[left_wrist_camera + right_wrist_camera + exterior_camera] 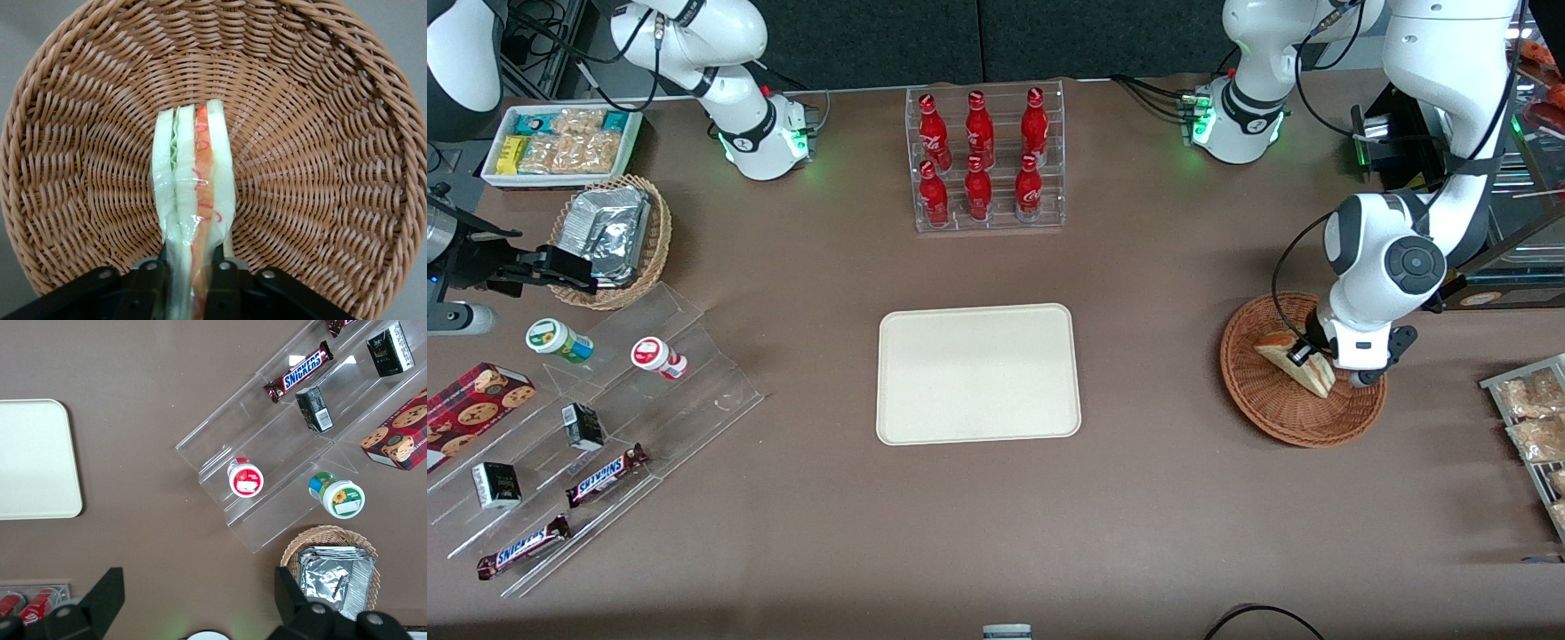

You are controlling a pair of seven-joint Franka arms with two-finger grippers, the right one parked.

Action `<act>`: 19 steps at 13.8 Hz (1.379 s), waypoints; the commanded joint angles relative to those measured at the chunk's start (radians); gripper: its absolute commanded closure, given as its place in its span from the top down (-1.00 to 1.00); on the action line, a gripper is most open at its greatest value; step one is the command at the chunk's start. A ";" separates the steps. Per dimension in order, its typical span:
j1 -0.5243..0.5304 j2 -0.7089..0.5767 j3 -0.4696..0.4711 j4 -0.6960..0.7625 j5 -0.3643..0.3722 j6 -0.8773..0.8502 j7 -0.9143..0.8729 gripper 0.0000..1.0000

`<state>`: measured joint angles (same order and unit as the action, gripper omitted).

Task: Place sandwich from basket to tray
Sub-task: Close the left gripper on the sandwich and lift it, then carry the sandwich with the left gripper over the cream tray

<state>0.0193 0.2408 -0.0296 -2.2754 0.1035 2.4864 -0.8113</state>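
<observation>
Pinching the sandwich [193,200] between my fingers [217,283], my gripper [190,280] holds its wrapped end inside the basket [320,133]. It looks soft, light and slippery, so I'd squeeze gently toward the tray [978,373].

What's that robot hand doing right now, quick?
Hand: shut on the sandwich, down in the wicker basket.

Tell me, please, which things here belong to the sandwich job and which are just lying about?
In the job: sandwich, clamped by the gripper down in the basket; tray, bare.

Lying about: cola bottles, Snickers bars, foil packets, cookie box.
</observation>
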 commanded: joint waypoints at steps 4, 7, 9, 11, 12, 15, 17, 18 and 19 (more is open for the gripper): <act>-0.051 -0.089 -0.007 0.129 0.016 -0.311 -0.003 -0.61; -0.135 -0.097 -0.009 0.236 0.016 -0.458 -0.015 -0.61; -0.226 -0.089 -0.009 0.327 0.013 -0.545 -0.020 -0.60; -0.319 -0.068 -0.013 0.404 -0.004 -0.587 -0.019 -0.60; -0.373 -0.048 -0.013 0.437 -0.004 -0.586 -0.014 -0.60; -0.507 0.044 -0.013 0.526 0.001 -0.532 -0.003 -0.60; -0.565 0.147 -0.013 0.618 -0.001 -0.489 -0.005 -0.60; -0.584 0.191 -0.013 0.664 -0.001 -0.474 -0.003 -0.60; -0.608 0.237 -0.013 0.710 -0.001 -0.465 -0.003 -0.60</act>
<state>-0.5491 0.3578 -0.0577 -1.7081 0.1015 2.0251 -0.8171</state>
